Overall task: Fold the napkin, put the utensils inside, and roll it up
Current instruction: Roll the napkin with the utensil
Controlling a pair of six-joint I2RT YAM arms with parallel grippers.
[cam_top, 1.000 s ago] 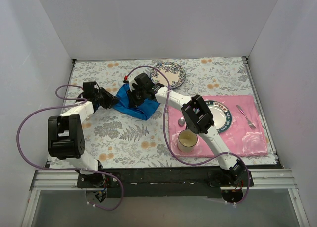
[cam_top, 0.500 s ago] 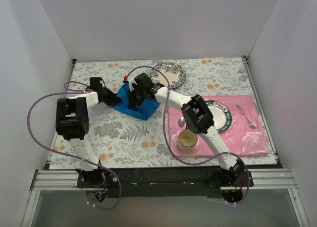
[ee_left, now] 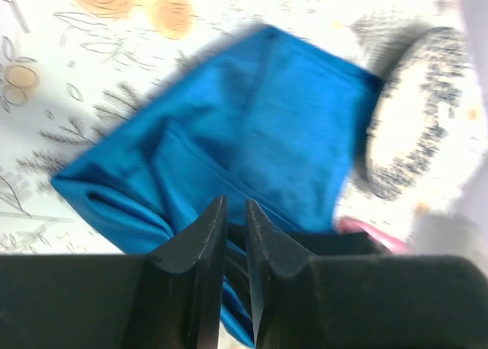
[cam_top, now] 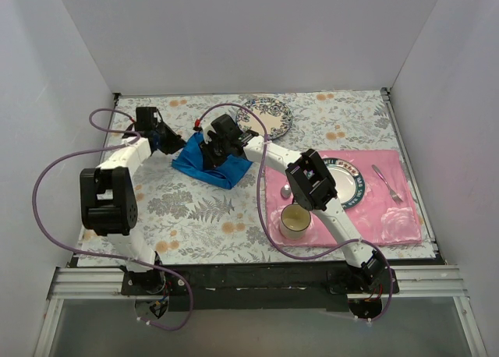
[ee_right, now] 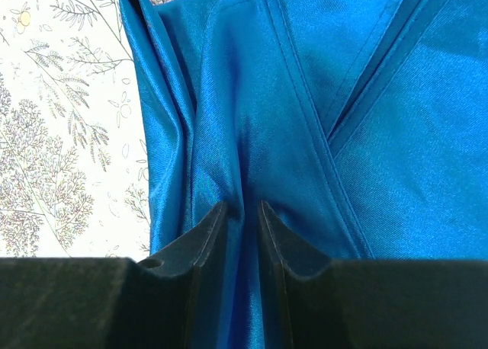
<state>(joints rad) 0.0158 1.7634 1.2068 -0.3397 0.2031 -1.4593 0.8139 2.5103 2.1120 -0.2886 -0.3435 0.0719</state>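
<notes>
The bright blue napkin (cam_top: pixel 195 162) lies crumpled on the floral tablecloth at centre left. My right gripper (cam_top: pixel 217 156) rests on it, and its wrist view shows the jaws (ee_right: pixel 242 206) pinched on a raised fold of the napkin (ee_right: pixel 305 97). My left gripper (cam_top: pixel 165 139) hovers just beyond the napkin's upper left edge. In its blurred wrist view the jaws (ee_left: pixel 235 204) stand almost together with nothing clearly between them, the napkin (ee_left: pixel 259 120) beyond. A fork (cam_top: pixel 387 183) lies on the pink placemat (cam_top: pixel 390 217), and a spoon (cam_top: pixel 286 190) lies near the cup. The knife is not visible.
A floral plate (cam_top: pixel 267 115) sits behind the napkin, next to the right arm. On the placemat stand a rimmed dinner plate (cam_top: pixel 349 187) and a cup (cam_top: pixel 295 220). White walls close in the table on three sides.
My left gripper has drawn toward the back of the table, off the napkin's left edge. My right gripper has stayed put on the napkin.
</notes>
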